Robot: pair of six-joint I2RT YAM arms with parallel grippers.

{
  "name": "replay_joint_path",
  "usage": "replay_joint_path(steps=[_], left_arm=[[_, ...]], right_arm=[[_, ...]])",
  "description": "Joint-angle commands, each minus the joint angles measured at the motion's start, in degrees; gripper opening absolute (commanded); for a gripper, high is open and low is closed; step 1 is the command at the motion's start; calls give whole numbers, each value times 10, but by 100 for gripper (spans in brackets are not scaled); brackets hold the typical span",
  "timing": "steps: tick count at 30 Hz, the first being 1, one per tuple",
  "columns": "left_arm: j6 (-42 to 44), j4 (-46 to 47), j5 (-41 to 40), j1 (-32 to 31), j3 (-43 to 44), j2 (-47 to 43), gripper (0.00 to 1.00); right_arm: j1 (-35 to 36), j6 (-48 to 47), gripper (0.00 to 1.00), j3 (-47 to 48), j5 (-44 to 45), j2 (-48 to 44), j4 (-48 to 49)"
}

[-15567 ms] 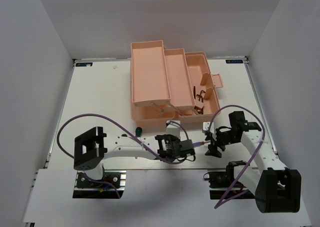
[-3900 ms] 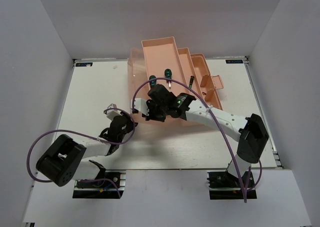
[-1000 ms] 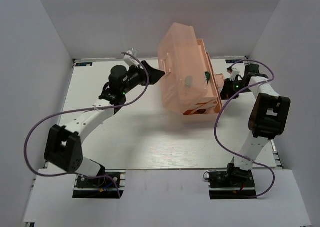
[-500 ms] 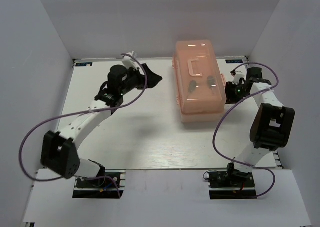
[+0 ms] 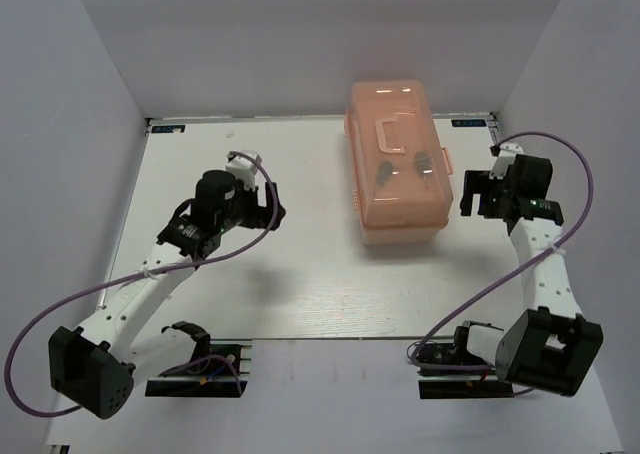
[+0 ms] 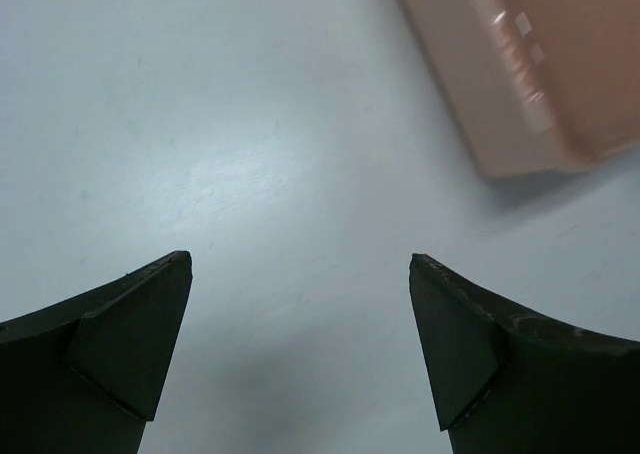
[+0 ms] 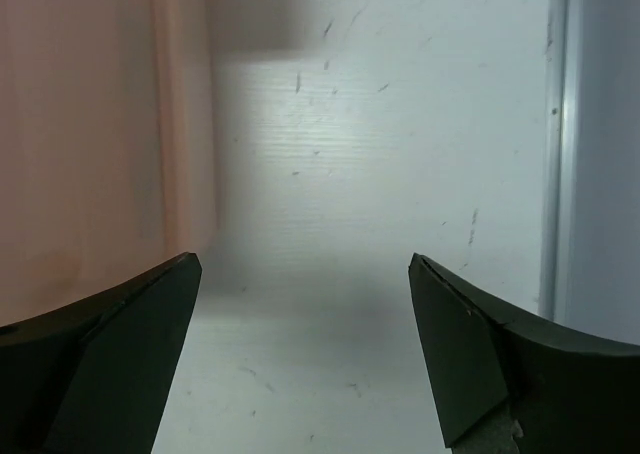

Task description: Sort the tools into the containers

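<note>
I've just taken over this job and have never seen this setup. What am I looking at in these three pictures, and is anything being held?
The wide picture comes from a fixed camera above the table, looking down on two robot arms bolted at its near edge. The left arm is on the left and the right arm is on the right. The other two pictures come from a camera on each wrist, so the dark wedges at the bottom are that arm's own jaws. Both pairs stand open with nothing between them. On the table sits a pink toolbox with its lid shut, and dark shapes show through the lid. Each wrist picture catches an edge of it.
</note>
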Motion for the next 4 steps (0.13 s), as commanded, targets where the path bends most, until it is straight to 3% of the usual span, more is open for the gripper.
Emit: replay_joint_path(steps=[1,4], left_arm=[[54,-45,-49,1,-43,-62,100],[54,-45,-68,1,-66,-106,100]], right_arm=[[0,18,91,-51,-50,-47,-16],[-1,11,91,-115,-90,-112,13]])
